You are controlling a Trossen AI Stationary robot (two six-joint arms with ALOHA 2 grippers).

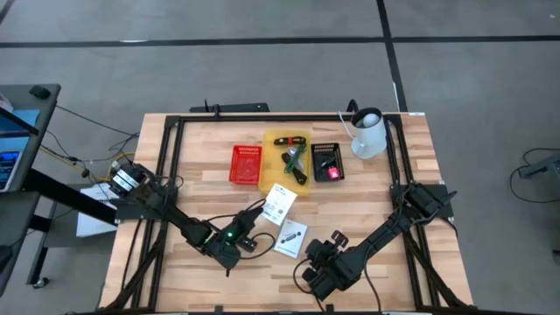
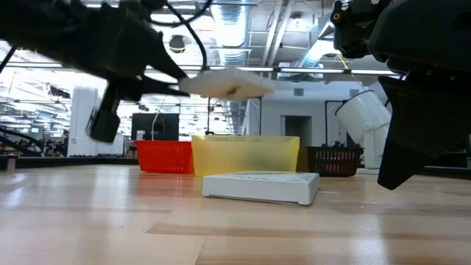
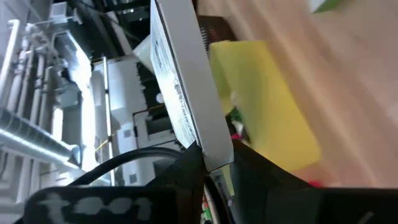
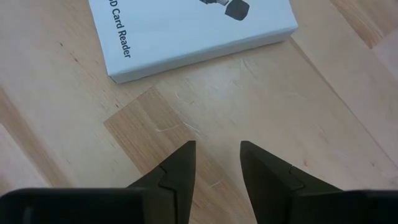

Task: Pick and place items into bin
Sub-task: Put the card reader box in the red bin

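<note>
We judge the job partly done. The yellow bin (image 1: pixel 300 179) already holds green-and-black handled tools (image 1: pixel 292 159), and a pink-red piece (image 1: pixel 333 172) lies in the small black bin (image 1: pixel 327 150) beside it; the red bin (image 1: pixel 248 164) looks empty. Our left pincer (image 1: pixel 259 208) is clamped on the edge of a white printed packet (image 1: pixel 279 204), lifted off the tabletop (image 1: pixel 201 188) near the yellow bin's front edge. A white card-reader box (image 1: pixel 290 237) lies flat on the wood, unplaced. Our right pincer (image 4: pixel 217 163) hovers just short of it, fingers a little apart and empty.
</note>
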